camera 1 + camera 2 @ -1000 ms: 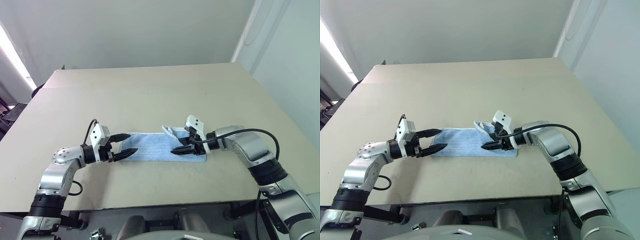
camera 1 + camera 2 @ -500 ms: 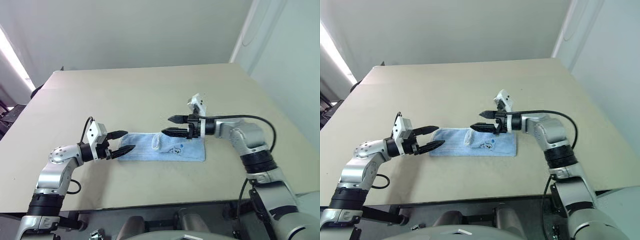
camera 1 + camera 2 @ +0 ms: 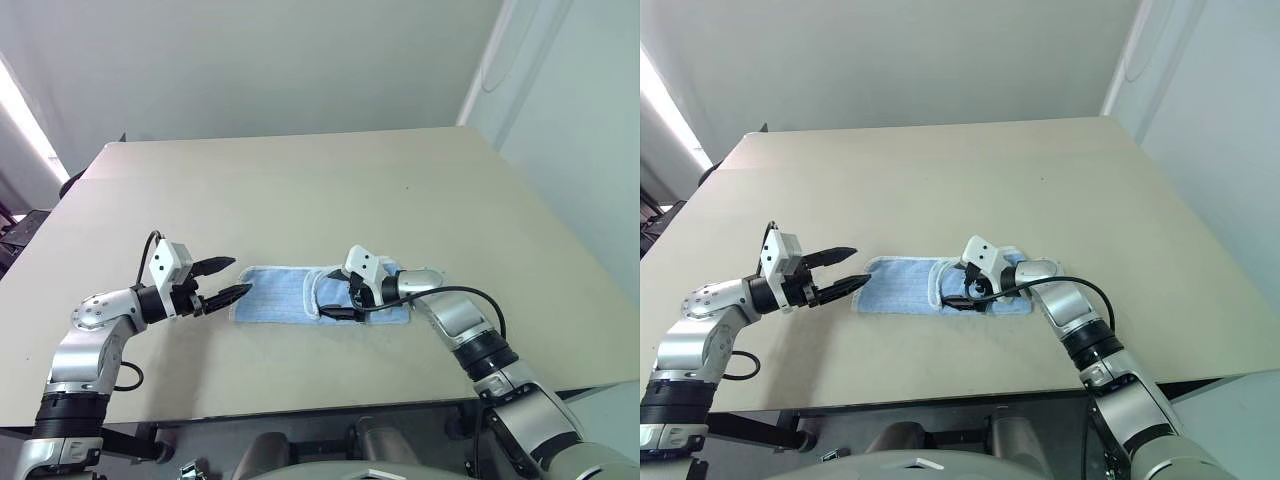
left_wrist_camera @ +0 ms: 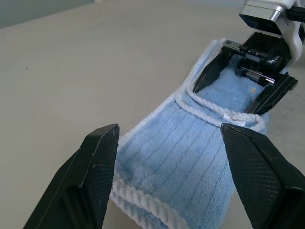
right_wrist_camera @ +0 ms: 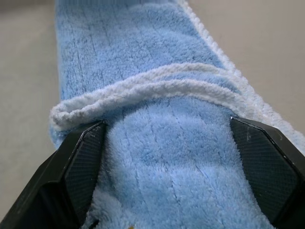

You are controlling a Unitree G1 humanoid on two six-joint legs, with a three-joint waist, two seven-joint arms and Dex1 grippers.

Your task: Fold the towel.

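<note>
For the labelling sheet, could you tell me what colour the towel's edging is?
White, on the light blue towel; clearest in the right wrist view.

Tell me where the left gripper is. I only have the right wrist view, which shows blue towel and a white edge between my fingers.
Observer: The left gripper hovers at the left end of the towel, its fingers open with no cloth pinched.
Operator: Is my right gripper holding the flap?
Observer: No. In the left wrist view the right gripper stands open, its fingers straddling the folded flap, one on each side.
Operator: How far does the fold reach?
Observer: The flap's white edge lies near the towel's middle. The left part lies flat and uncovered on the table.
</note>
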